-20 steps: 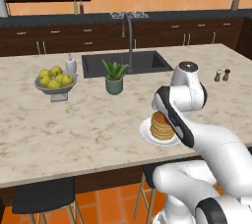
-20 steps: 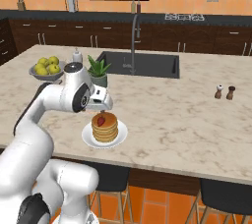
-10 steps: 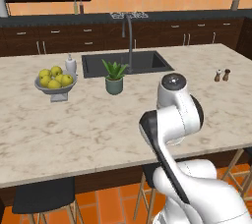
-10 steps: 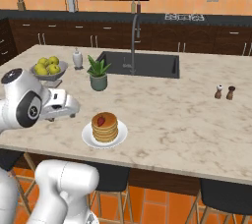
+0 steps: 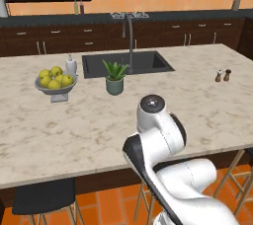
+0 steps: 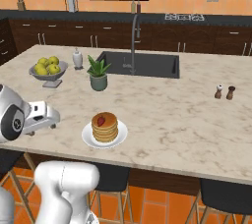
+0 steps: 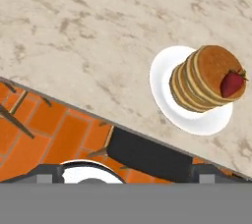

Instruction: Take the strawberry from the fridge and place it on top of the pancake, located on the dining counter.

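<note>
Desk (image 6: 197, 120) first, since it's the big thing: long beige marble top with a dark sink (image 6: 142, 63) set into it and a tall faucet (image 6: 134, 41) at the sink's far edge. Robot arm is swung over toward the desk's front edge, off to the left in the right base view, with its jaws (image 6: 49, 116) released and spread wide, nothing between them, sitting well apart from the food. Fruit bowl (image 6: 47, 70) with yellow-green fruit sits near the left end, a small white bottle (image 6: 77, 59) just beside it, and a potted plant (image 6: 98, 73) between the bowl and the sink. White plate (image 6: 88, 137) is near the front edge with a pancake stack (image 6: 104, 128) on it. Salt and pepper shakers (image 6: 225, 92) stand together on the right. Strawberry (image 7: 231, 83) is resting on top of the pancakes, toward one edge of the stack, touching the top pancake.
</note>
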You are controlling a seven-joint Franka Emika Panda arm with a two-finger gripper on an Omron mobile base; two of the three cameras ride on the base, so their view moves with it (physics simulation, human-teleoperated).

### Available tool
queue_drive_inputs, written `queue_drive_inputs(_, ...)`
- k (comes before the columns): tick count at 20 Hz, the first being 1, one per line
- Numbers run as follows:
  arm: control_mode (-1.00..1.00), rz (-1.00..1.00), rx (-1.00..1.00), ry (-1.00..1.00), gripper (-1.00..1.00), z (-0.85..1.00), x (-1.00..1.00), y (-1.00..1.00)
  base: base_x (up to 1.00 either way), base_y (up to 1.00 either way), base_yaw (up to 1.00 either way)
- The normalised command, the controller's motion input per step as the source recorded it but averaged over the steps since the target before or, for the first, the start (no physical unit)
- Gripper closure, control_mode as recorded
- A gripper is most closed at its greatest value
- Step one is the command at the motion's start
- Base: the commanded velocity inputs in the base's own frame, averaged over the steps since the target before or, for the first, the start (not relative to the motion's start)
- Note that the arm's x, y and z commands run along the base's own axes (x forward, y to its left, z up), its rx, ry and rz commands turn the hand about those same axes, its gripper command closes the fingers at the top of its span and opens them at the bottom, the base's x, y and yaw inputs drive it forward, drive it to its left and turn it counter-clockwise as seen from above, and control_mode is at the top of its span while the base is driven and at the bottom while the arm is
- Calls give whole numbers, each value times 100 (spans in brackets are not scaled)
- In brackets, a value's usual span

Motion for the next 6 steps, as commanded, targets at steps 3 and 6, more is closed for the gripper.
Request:
queue_drive_inputs(3,-100,7,-5,22,-100,0,4,38,0,0,0)
queue_drive_inputs(6,-100,-6,-4,17,-100,0,42,27,0,0,0)
